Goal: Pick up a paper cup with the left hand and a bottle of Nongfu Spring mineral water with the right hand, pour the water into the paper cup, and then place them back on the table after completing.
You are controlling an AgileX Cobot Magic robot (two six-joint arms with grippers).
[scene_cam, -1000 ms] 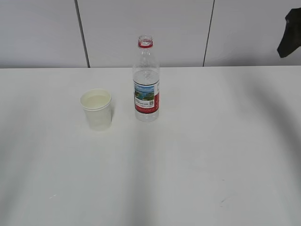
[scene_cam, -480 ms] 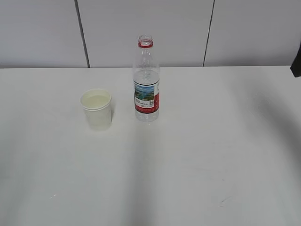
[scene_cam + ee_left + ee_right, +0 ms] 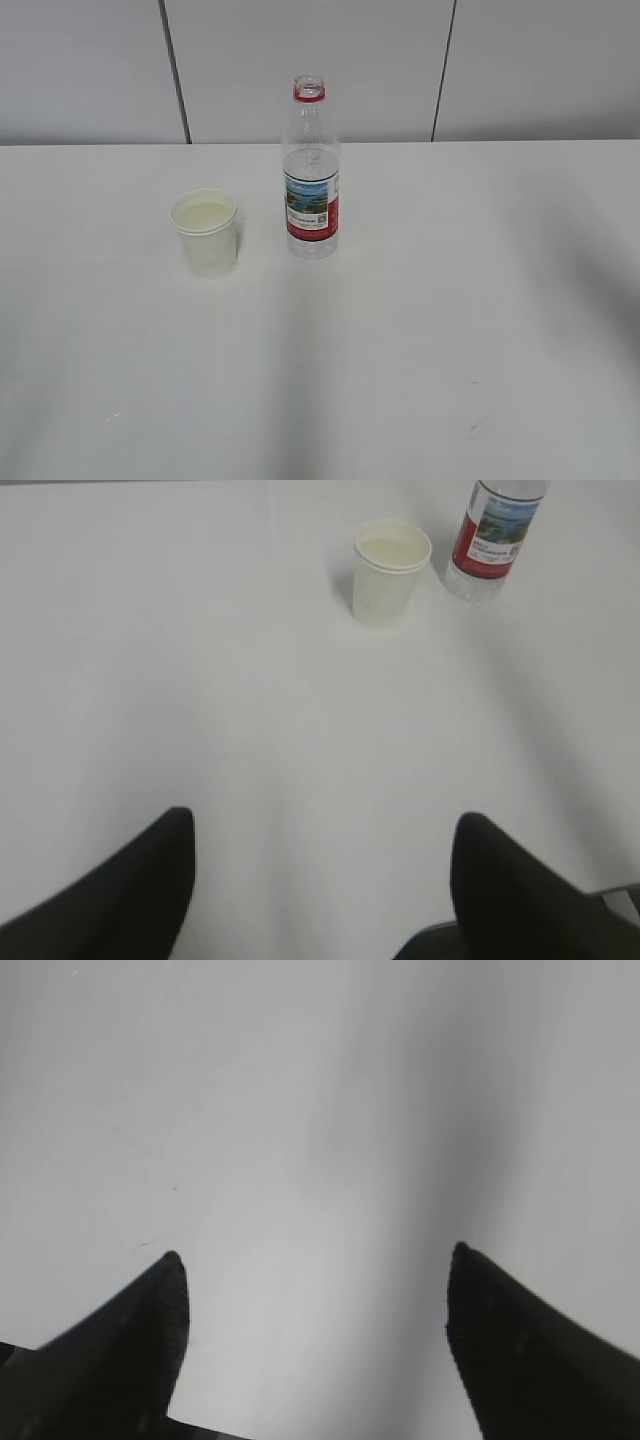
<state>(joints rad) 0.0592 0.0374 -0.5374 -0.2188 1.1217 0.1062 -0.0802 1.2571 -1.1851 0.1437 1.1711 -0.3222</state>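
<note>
A white paper cup (image 3: 206,232) with liquid in it stands upright on the white table (image 3: 420,330), just left of a clear uncapped water bottle (image 3: 311,175) with a red neck ring and a red picture label. Both show in the left wrist view, the cup (image 3: 390,570) and the bottle (image 3: 492,535) far ahead. My left gripper (image 3: 325,830) is open and empty over bare table, well short of the cup. My right gripper (image 3: 315,1260) is open and empty over bare table. Neither gripper shows in the exterior view.
A pale panelled wall (image 3: 300,60) with dark seams runs behind the table's far edge. A few faint scuff marks (image 3: 475,428) lie on the near right of the tabletop.
The dark right arm at the upper right edge of the exterior view has moved out of the frame to the right. The cup and the bottle have not moved.
</note>
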